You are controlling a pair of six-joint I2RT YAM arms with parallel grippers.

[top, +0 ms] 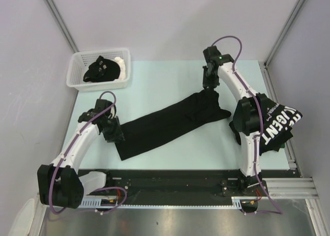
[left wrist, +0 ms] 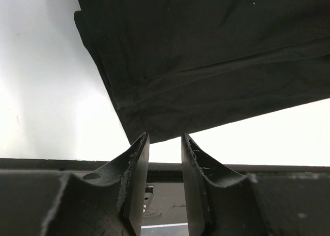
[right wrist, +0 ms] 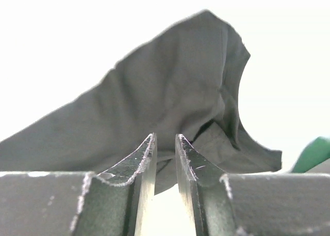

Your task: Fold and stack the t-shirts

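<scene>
A black t-shirt (top: 172,122), folded into a long strip, lies diagonally across the table. My left gripper (top: 114,134) is at its near-left end. In the left wrist view the left gripper (left wrist: 164,139) is open and empty, and the shirt's corner (left wrist: 206,66) lies just past the tips. My right gripper (top: 210,89) is at the shirt's far-right end. In the right wrist view the right gripper (right wrist: 165,138) stands narrowly open with nothing between the jaws, and the bunched shirt (right wrist: 170,91) is right behind it. A second black t-shirt with big white lettering (top: 280,123) lies at the right edge.
A white slotted basket (top: 77,81) with dark clothing in it stands at the back left. The table's black front rail (top: 175,182) runs along the near edge. Grey walls close in on both sides. A green object (right wrist: 314,153) shows at the right of the right wrist view.
</scene>
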